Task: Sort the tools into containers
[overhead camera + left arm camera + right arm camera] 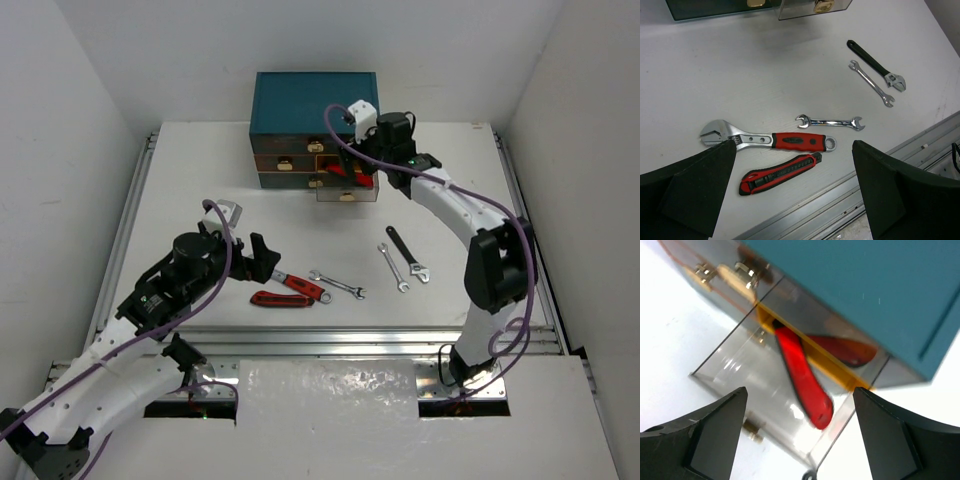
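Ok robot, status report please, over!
Left gripper open, right gripper open, both empty. Red-handled pliers in the pulled-out drawer. Five tools left on table. Nothing in the way.

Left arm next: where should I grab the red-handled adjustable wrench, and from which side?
Take the adjustable wrench by its red handle, from straight above, left gripper closing across its width. It lies flat, so no side gets under it. The red knife lies close alongside; grip nearer the head.
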`<state>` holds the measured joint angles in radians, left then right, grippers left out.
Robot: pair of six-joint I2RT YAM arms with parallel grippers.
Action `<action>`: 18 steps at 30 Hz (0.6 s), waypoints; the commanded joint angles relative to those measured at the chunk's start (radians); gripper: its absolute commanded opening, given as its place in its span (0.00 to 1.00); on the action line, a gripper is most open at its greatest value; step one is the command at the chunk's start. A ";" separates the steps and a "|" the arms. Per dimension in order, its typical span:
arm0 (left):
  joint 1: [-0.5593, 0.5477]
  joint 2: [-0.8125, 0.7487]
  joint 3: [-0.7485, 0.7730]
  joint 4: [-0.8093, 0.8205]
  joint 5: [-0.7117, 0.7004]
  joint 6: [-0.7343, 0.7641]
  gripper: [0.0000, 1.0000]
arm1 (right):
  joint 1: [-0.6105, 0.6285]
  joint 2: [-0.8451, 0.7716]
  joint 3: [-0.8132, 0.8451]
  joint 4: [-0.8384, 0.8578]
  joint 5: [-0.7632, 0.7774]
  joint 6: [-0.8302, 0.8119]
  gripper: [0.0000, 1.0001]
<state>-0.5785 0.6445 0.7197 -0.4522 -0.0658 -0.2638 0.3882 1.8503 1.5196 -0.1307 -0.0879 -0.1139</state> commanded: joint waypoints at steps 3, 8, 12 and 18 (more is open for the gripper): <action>0.011 -0.006 0.004 0.043 -0.003 0.000 1.00 | 0.008 -0.209 -0.102 0.016 -0.058 0.169 0.87; 0.012 -0.011 0.009 0.035 -0.041 -0.008 1.00 | 0.109 -0.333 -0.361 0.005 -0.154 0.272 0.87; 0.012 -0.049 0.018 0.000 -0.164 -0.055 1.00 | 0.207 -0.330 -0.464 0.002 -0.182 0.250 0.84; 0.014 -0.130 0.067 -0.129 -0.547 -0.207 1.00 | 0.434 -0.229 -0.458 -0.012 -0.115 0.145 0.81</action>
<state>-0.5758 0.5632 0.7300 -0.5350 -0.3946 -0.3748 0.7444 1.6020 1.0351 -0.1631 -0.2241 0.0883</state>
